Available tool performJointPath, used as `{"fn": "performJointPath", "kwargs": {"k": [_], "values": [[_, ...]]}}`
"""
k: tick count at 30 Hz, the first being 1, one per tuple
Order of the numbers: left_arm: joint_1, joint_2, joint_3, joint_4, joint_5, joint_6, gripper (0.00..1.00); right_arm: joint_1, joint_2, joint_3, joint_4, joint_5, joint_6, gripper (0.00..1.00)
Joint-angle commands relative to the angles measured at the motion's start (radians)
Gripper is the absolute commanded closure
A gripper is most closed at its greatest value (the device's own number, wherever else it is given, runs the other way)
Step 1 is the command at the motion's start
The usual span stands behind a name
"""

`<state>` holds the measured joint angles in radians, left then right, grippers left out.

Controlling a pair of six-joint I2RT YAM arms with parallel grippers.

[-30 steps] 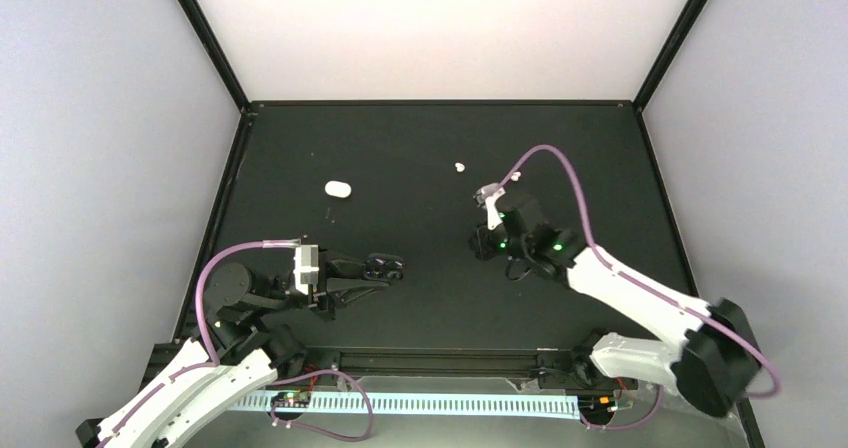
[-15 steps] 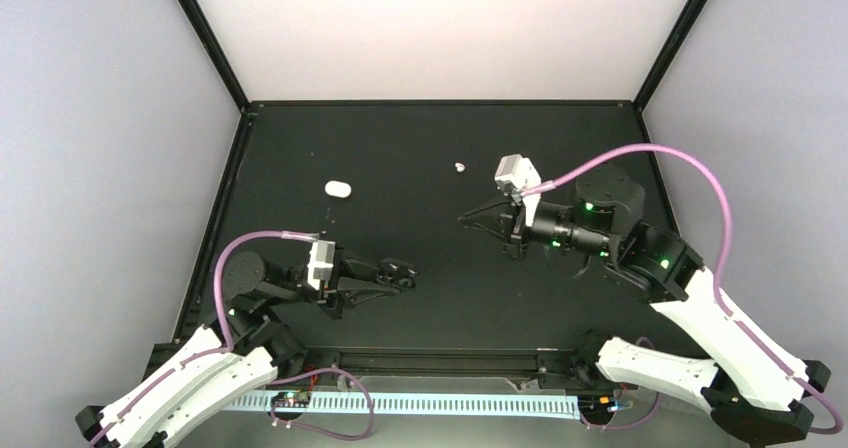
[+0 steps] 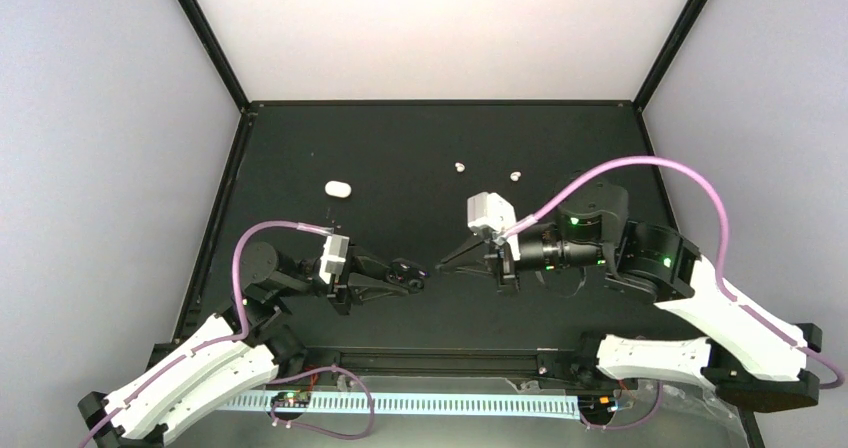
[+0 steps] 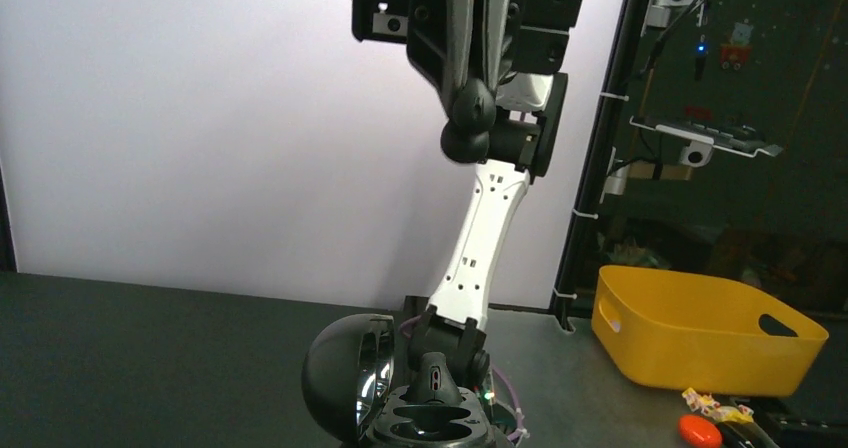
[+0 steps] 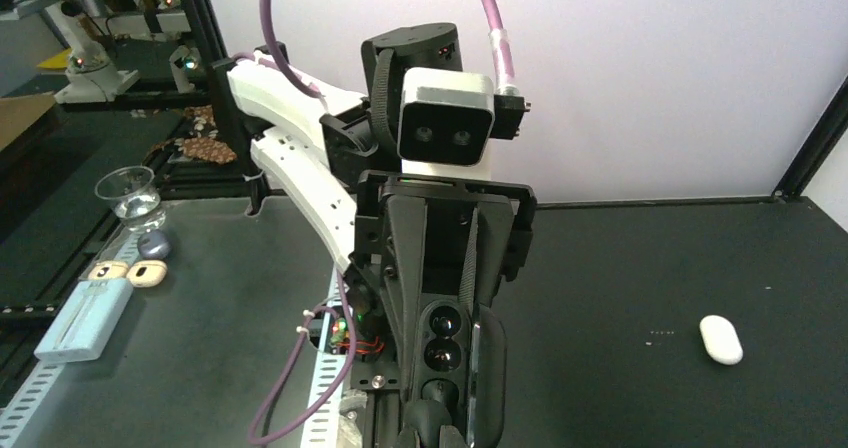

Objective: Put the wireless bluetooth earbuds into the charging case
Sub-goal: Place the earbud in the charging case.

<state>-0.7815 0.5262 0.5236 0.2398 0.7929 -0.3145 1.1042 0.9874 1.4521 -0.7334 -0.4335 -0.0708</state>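
Note:
My left gripper (image 3: 405, 272) is shut on the open black charging case (image 3: 408, 268). In the left wrist view the case (image 4: 440, 423) sits at the bottom edge, its lid (image 4: 345, 373) swung open to the left. My right gripper (image 3: 437, 268) points at the case and is shut on a black earbud (image 4: 433, 376), held just above the case's wells. In the right wrist view the earbud (image 5: 430, 416) sits at my fingertips (image 5: 415, 438), just before two empty wells (image 5: 443, 338). Two white earbuds (image 3: 459, 166) (image 3: 515, 176) lie on the table behind.
A white oval pod (image 3: 338, 188) lies at the back left of the black table; it also shows in the right wrist view (image 5: 720, 338). A yellow bin (image 4: 700, 328) and a glass cup (image 5: 128, 193) stand off the table.
My right arm has swung from the back of the table down and left, bringing its fingertips to the case. My left gripper has moved a little right. The second white earbud is uncovered.

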Motion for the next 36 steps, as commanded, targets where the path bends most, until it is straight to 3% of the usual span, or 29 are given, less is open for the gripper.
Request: {"fn": "performJointPath", "kwargs": {"k": [1, 19, 36], "values": [[-0.008, 0.001, 0.04, 0.056, 0.028, -0.011, 0.98, 0.05, 0.009, -0.018, 0.075, 0.029, -0.008, 0.99], [-0.012, -0.024, 0.035, 0.005, 0.005, 0.017, 0.98, 0.187, 0.172, 0.065, 0.034, 0.201, -0.046, 0.99], [-0.012, -0.038, 0.031, -0.013, -0.01, 0.023, 0.98, 0.201, 0.214, 0.061, 0.046, 0.265, -0.042, 0.99]]}}
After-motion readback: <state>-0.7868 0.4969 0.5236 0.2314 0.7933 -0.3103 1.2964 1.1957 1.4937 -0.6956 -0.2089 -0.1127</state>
